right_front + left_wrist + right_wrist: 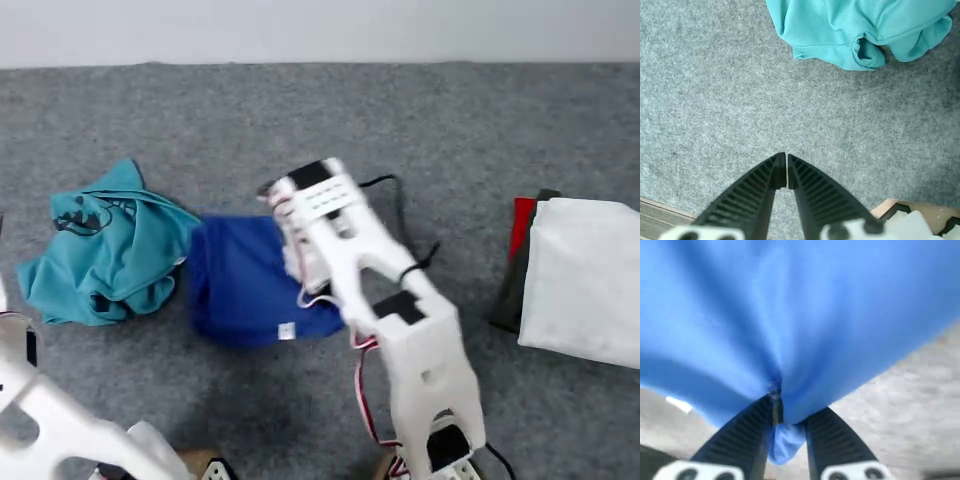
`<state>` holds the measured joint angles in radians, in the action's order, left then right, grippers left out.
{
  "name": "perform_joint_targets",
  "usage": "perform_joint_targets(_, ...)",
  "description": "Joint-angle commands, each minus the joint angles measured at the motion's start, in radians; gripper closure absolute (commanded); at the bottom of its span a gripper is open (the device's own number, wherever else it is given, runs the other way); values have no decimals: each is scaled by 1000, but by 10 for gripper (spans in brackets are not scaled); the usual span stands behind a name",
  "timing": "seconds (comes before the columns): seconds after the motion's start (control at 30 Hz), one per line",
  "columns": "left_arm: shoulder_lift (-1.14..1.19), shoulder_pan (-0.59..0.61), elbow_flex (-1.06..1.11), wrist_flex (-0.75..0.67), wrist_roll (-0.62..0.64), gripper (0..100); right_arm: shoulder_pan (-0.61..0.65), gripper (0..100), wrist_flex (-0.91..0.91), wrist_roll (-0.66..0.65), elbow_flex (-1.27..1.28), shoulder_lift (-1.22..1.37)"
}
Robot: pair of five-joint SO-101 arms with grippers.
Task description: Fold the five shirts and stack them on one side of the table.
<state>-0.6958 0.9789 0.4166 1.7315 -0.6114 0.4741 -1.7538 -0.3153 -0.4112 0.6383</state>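
High, left wrist and right wrist views of my two-arm rig at the grey felt-covered surface [200,120]. My right arm [400,330] stretches from the near edge out over the middle of the surface, and its pincer [777,405] is clenched on a fold of the blue shirt [815,315]; a small tuft of blue cloth pokes out between the two black fingers behind the pinch. In the high view the blue shirt [235,280] lies roughly flat at the centre, its right edge under the head of that arm, with a small white label showing at its near edge. Just to its left, touching or nearly so, sits the teal shirt [110,245], crumpled in a loose heap. My left arm [50,420] is at the near left corner; its pincer [786,167] is clenched on nothing, tips together over bare felt, with the teal shirt [860,25] a little way beyond the tips. At the far right edge is a stack: a folded white shirt [585,280] on top, a dark shirt [512,285] showing along its left side, and a strip of a red shirt [522,225] beside that.
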Motion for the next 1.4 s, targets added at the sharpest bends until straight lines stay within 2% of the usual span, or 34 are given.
perform_joint_targets(0.0,-23,-2,-36,6,8,985,-165,987,-44,-304,20,-105)
perform_joint_targets(0.2,-23,-2,-36,6,5,985,-427,988,-33,-795,-78,-113)
perform_joint_targets(0.27,-23,-2,-36,6,5,985,-476,988,27,-910,-130,-101)
perform_joint_targets(0.4,-23,-2,-19,6,3,985,-512,988,202,-967,-239,-44)
perform_joint_targets(0.5,-23,-2,12,6,3,985,-498,981,225,-959,-272,5)
perform_joint_targets(0.57,-23,0,31,6,3,985,-476,940,186,-875,-301,12)
perform_joint_targets(0.67,-23,3,36,6,3,985,-458,817,102,-663,-376,7)
perform_joint_targets(0.73,-23,0,33,6,3,985,-449,785,24,-529,-463,-2)
perform_joint_targets(0.8,-25,-2,33,6,3,985,-432,791,-48,-425,-529,-15)
perform_joint_targets(0.97,-25,-2,33,8,3,985,-421,879,-44,-199,-494,-108)
perform_joint_targets(1.07,-25,-2,33,9,3,985,-386,987,-44,-143,-364,-165)
perform_joint_targets(1.37,-25,0,39,12,3,985,-358,988,-4,8,118,-268)
